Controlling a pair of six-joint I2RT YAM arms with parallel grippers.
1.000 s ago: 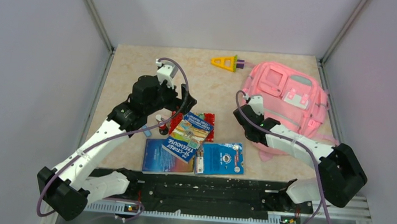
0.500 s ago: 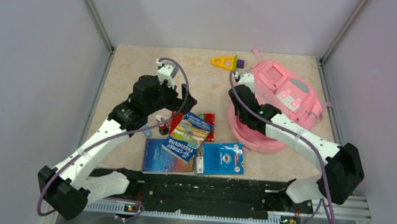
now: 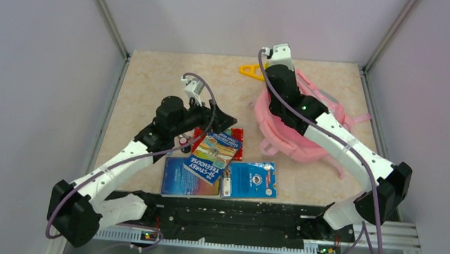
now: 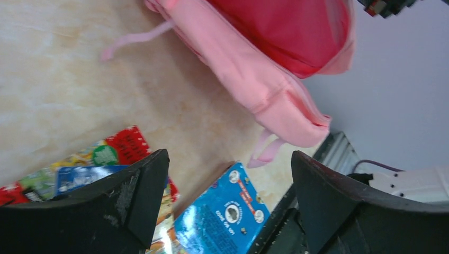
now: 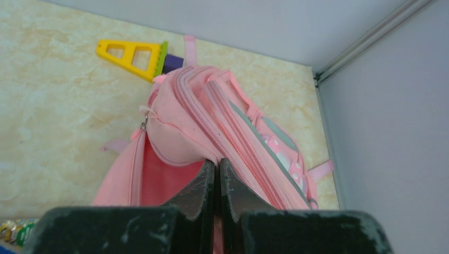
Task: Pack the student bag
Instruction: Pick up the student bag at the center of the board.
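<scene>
Bag (image 3: 285,135) at far right of tabletop (image 3: 153,79), mouth held up by right jaws, clamped on rim fabric. Left jaws spread wide, empty, above books (image 3: 211,156). Step: propping bag for loading. Next likely: left grasps book, feeds into mouth.

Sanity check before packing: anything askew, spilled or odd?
Nothing spilled or damaged. The student bag is not lying flat: the right tool pinches the rim of its opening and holds it up. The books lie in a skewed, overlapping pile.
</scene>
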